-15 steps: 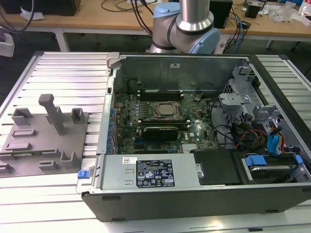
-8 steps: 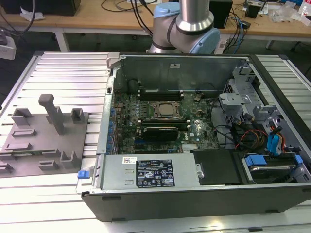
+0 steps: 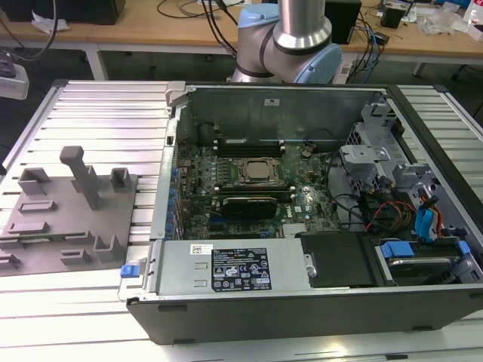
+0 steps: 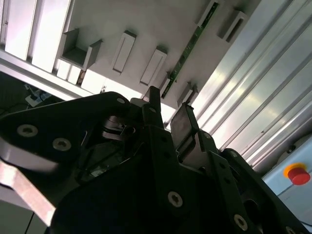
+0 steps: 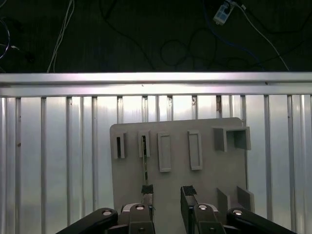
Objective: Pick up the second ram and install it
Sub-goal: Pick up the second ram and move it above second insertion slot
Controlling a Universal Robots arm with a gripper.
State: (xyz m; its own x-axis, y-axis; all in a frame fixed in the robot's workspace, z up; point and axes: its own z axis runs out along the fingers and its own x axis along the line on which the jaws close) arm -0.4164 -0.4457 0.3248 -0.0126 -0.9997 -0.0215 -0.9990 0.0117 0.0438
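Observation:
The second ram (image 5: pixel 145 161) is a thin green stick seen edge-on, standing in a slotted holder on the grey fixture plate (image 5: pixel 204 180). In the second wrist view the ram (image 4: pixel 185 51) runs as a narrow green line between two holder blocks. My gripper (image 5: pixel 167 191) hangs above the plate, open, with nothing between its fingers. One fingertip (image 5: pixel 146 189) lines up with the near end of the stick, apart from it. In the second wrist view the gripper (image 4: pixel 168 111) shows both dark pads spread.
The fixture plate (image 3: pixel 68 219) lies on a ribbed aluminium table (image 3: pixel 98 105), at the exterior view's left of the open computer case (image 3: pixel 302 294). Inside are the motherboard (image 3: pixel 249 173), cables and drive bays (image 3: pixel 407 211). A red button (image 4: pixel 298 174) sits beyond the table's edge.

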